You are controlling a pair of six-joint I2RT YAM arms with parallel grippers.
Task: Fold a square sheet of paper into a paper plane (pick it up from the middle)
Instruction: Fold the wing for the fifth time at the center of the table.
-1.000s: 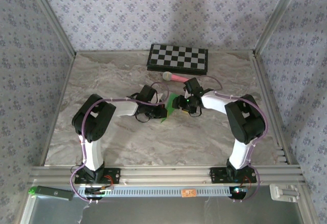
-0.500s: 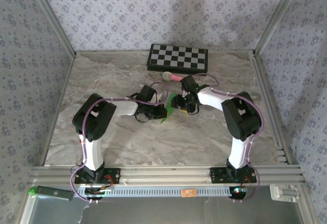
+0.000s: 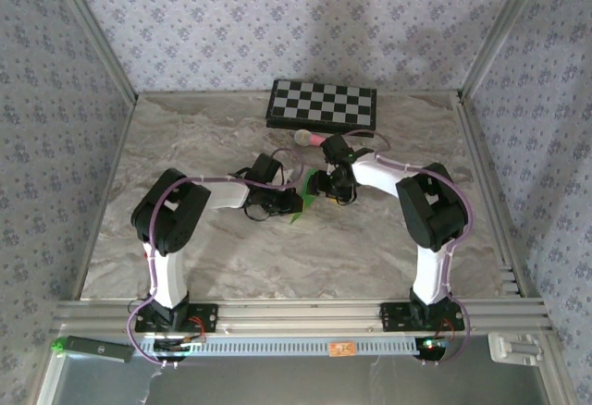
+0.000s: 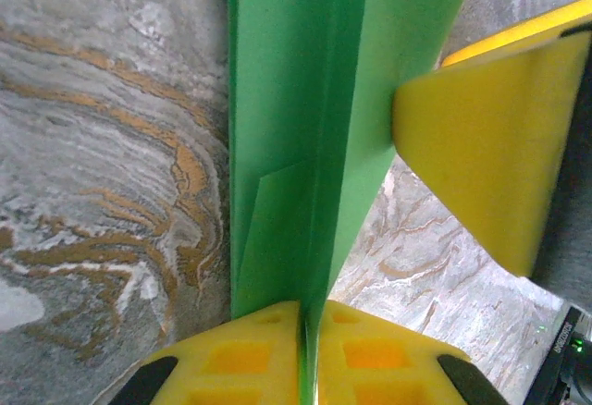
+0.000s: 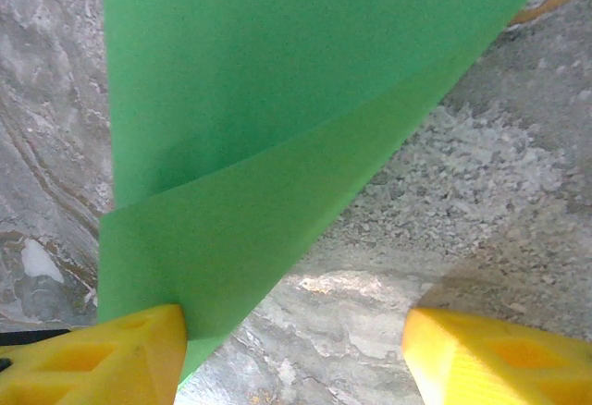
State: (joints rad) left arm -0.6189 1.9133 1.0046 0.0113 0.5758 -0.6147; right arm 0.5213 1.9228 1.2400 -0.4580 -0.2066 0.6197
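**Inspector:** State and position of the work piece.

**Examiner:** The green paper (image 4: 305, 100) is no longer a flat square. The left wrist view shows a long lengthwise crease with layers lying one over another and a smaller flap near the bottom. The right wrist view shows a slanted fold running towards a point. It is held up between the two arms over the middle of the marbled table (image 3: 231, 248), with its lower tip towards the table.

**Inspector:** Who has hold of it?

**Examiner:** The left gripper (image 4: 303, 317) is clamped on the paper, its yellow pads pressed together with the folded edge caught between them. The right gripper (image 5: 296, 340) stands with its jaws apart. One finger (image 5: 139, 354) touches the paper's lower corner and the other is well clear of it, so I judge it holds nothing.

**Inspector:** Progress?

**Examiner:** In my judgement, well past the pick-up and the first folds, and the shape is already narrow and tapering. Whether both wings are made I cannot tell, because the arms cover much of the paper from above. Finishing the creases and setting the plane down appears to be what is left.

**Inspector:** Surroundings?

**Examiner:** The checkered board (image 3: 322, 104) lies at the far edge of the table and the pink-handled microphone (image 3: 313, 137) just in front of it. Both are apart from the paper.
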